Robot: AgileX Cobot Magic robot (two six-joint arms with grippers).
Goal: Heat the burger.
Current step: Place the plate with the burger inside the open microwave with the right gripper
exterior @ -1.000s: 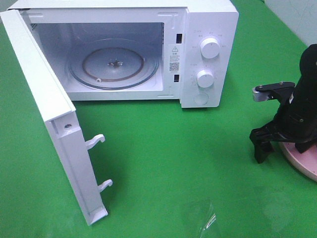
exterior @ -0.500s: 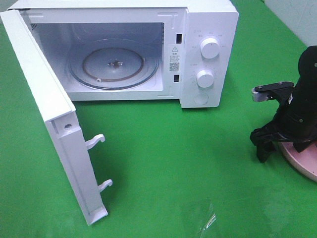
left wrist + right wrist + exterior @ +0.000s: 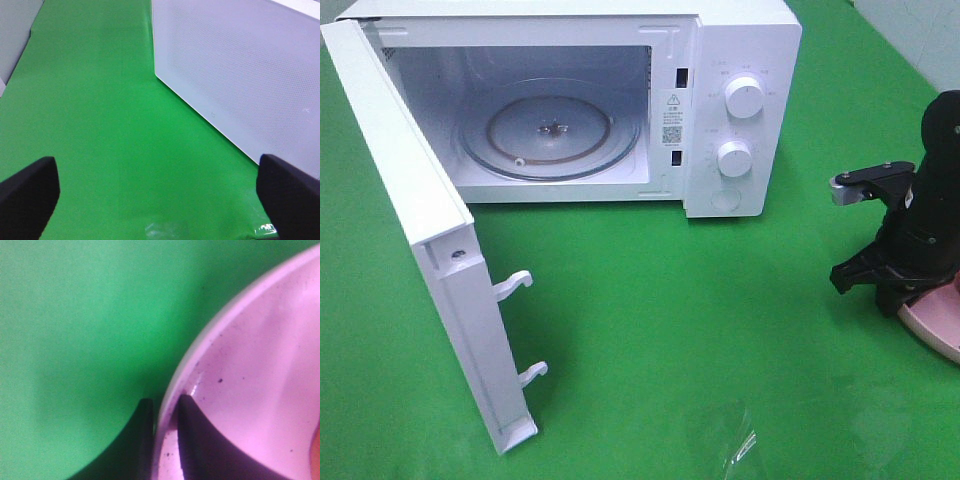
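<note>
The pink plate point(image 3: 940, 326) lies at the table's right edge, mostly covered by my right arm. My right gripper point(image 3: 892, 296) is down at the plate's left rim. In the right wrist view its two dark fingers point(image 3: 145, 440) sit close together with the plate's rim point(image 3: 240, 305) pinched between them, one outside and one inside. The burger is hidden under the arm; only an orange sliver point(image 3: 316, 455) shows at that view's edge. My left gripper point(image 3: 160, 197) is open and empty beside the microwave door point(image 3: 240, 75).
The white microwave point(image 3: 740, 60) stands at the back, with two knobs point(image 3: 744, 98) on its right panel. Its door point(image 3: 410, 220) swings wide open toward the front left. The glass turntable point(image 3: 550, 135) inside is bare. Green cloth covers the table.
My right gripper's fingers were spread wide at the plate's left side; they have drawn in and closed on the plate's rim. The left arm and microwave have not moved.
</note>
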